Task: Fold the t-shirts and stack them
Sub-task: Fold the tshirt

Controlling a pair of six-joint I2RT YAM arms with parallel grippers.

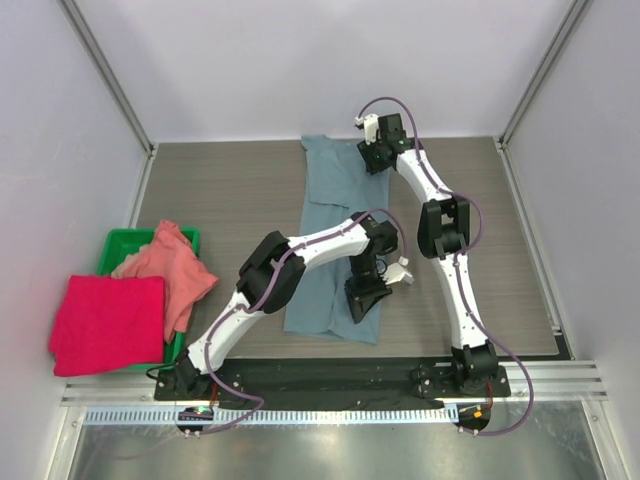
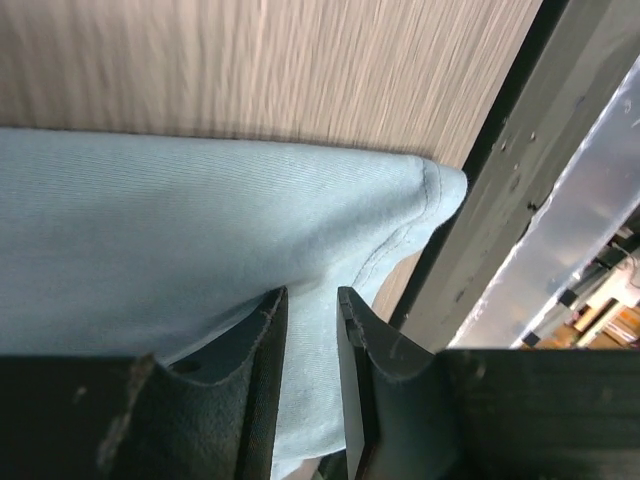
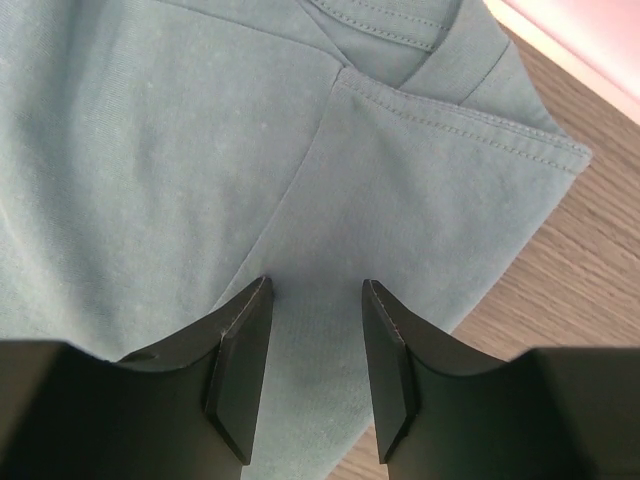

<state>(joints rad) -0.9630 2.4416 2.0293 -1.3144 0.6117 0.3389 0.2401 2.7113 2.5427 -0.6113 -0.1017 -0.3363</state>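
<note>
A slate-blue t-shirt (image 1: pixel 325 200) lies folded into a long strip down the middle of the table. My left gripper (image 1: pixel 364 300) is at its near right corner. In the left wrist view its jaws (image 2: pixel 310 292) stand a little apart, with the shirt's cloth (image 2: pixel 180 220) showing in the gap. My right gripper (image 1: pixel 372 158) is at the far collar end. There it is open (image 3: pixel 318 285) with its tips on the cloth (image 3: pixel 200 130). A salmon-pink t-shirt (image 1: pixel 175 265) and a crimson-pink t-shirt (image 1: pixel 108 322) lie heaped at the left.
A green bin (image 1: pixel 125 240) sits under the two pink shirts at the table's left edge. The dark base rail (image 2: pixel 500 200) runs just past the shirt's near hem corner. Walls close in the table on the back and both sides.
</note>
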